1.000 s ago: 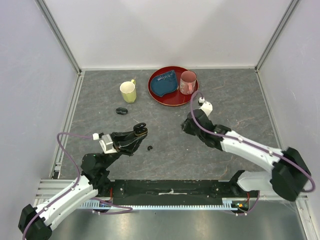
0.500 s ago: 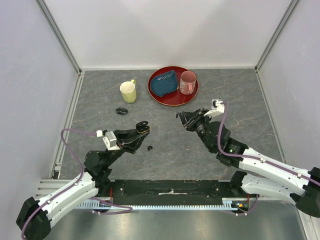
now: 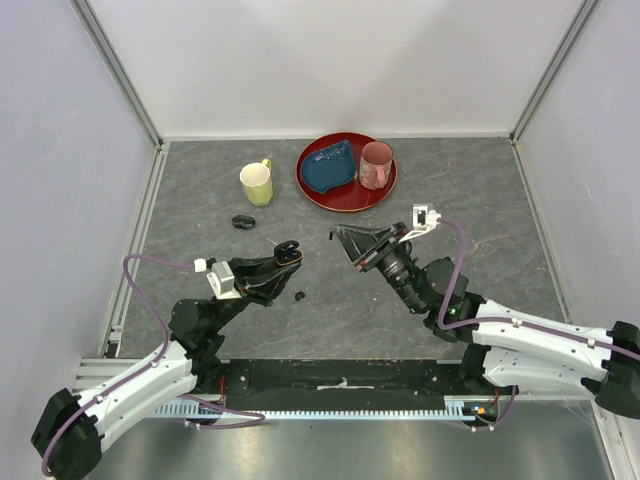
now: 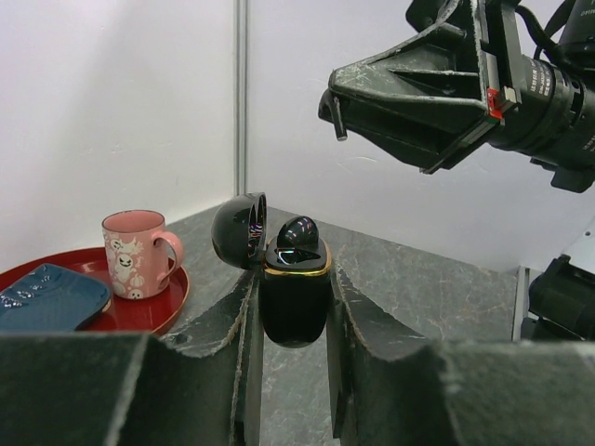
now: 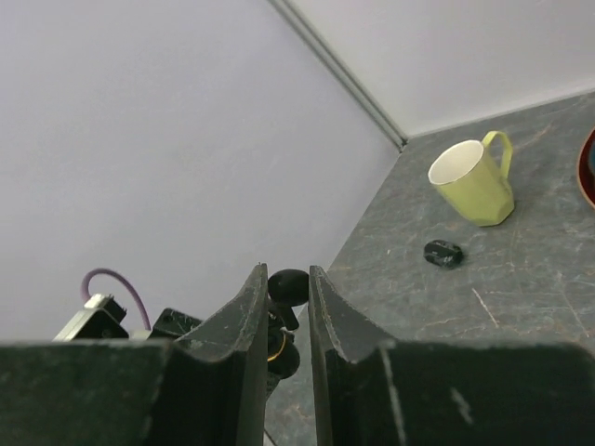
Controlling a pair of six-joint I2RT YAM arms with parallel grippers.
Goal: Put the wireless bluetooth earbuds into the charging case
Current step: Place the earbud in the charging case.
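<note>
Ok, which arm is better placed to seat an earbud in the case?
Right, probably. The left hand is shut on the open charging case, holding it upright. The right hand hovers nearby, aimed at the case's open top.

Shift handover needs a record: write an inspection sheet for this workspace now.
Surface: grey stone-patterned table.
Job's things: charging case open, no earbud seated inside; loose earbud on the table.
Clutter: yellow mug; black oval item; red tray carrying blue dish and pink mug.
Grippers: left gripper shut on the case; right gripper aimed at it, fingers narrowly apart, black earbud held at the tips.
Cables: purple cable on left arm, second purple cable on right.
Surroundings: white walls, metal frame posts.
</note>
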